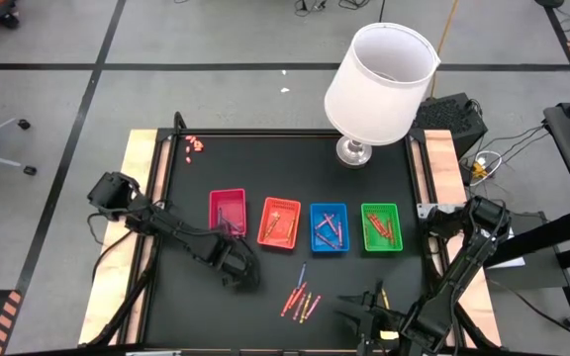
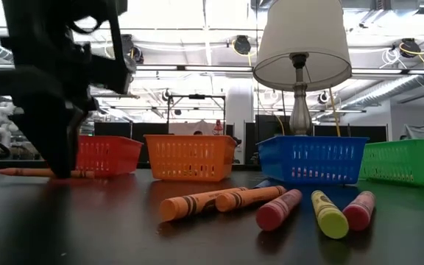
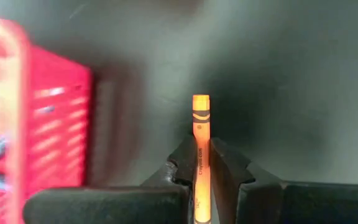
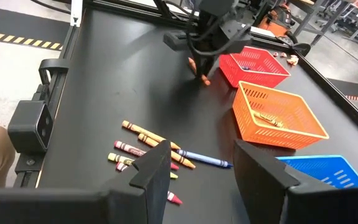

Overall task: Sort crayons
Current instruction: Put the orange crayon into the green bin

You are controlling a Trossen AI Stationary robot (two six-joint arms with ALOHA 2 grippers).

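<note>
A thin orange wax crayon (image 3: pixel 200 155) lies on the black bench (image 1: pixel 265 168) just beside the red plastic basket (image 1: pixel 228 212), clamped between the left hand's (image 3: pixel 201 171) fingers, probably for sorting. The right hand (image 4: pixel 201 168) waits apart over the loose crayons (image 1: pixel 302 297).

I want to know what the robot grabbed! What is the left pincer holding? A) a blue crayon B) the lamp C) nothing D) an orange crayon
D: in the left wrist view the left pincer is shut on an orange crayon, whose end sticks out past the fingers, beside the red tray.
</note>
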